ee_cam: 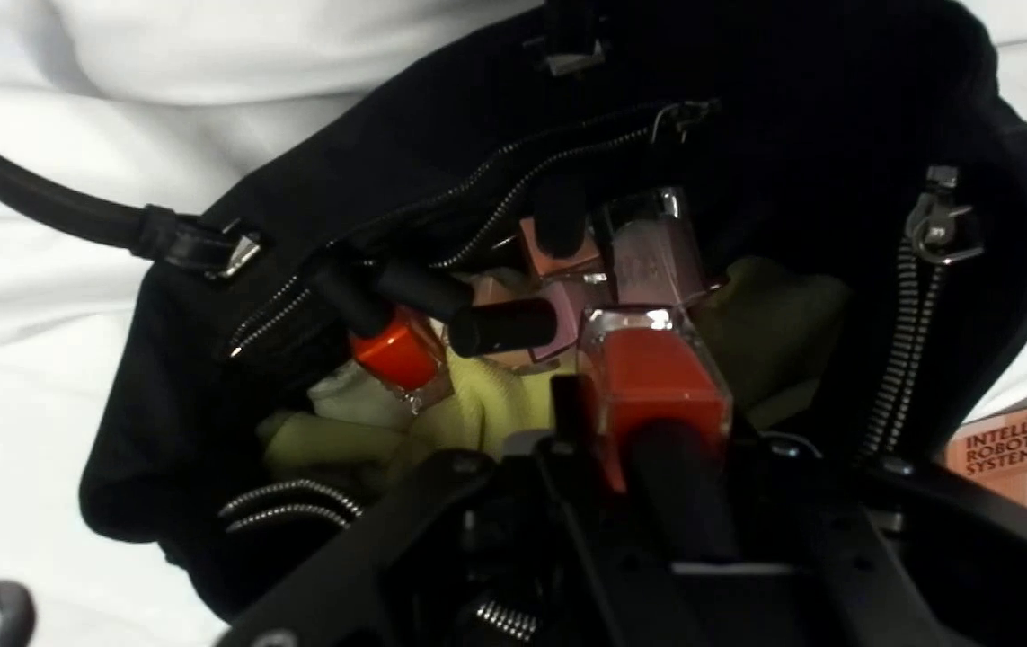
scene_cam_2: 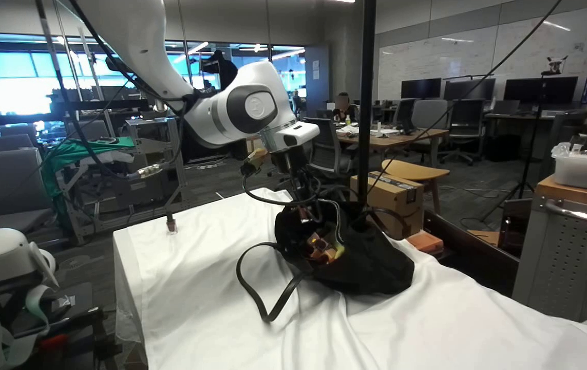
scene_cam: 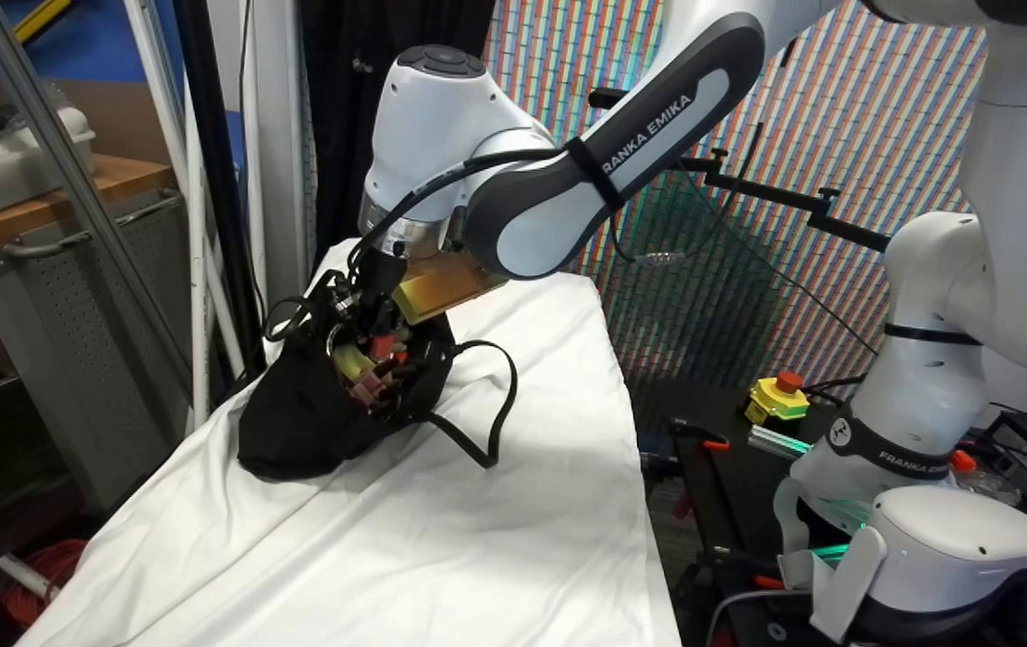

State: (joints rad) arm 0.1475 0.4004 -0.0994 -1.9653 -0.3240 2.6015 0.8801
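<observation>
A square glass bottle of red polish (ee_cam: 661,368) with a long black cap fills the space between the fingers of my gripper (ee_cam: 655,415) in the wrist view. The gripper is shut on it, cap towards the wrist. Both are over the mouth of a black bag (ee_cam: 423,117). Inside lie an orange-red bottle (ee_cam: 399,352), a mauve one (ee_cam: 652,261), a peach one (ee_cam: 558,256) and a pink one, above yellow cloth (ee_cam: 486,395). In both exterior views the bag (scene_cam: 315,422) lies slumped on the table, and the gripper (scene_cam_2: 305,209) reaches down at its opening, fingertips partly hidden.
The bag's strap (scene_cam_2: 260,300) loops onto the white cloth (scene_cam_2: 211,257). A small dark-capped bottle (scene_cam_2: 171,225) stands near the table's far edge. Behind the table is a cardboard box (scene_cam_2: 395,203). A metal zipper (ee_cam: 904,350) edges the bag's opening.
</observation>
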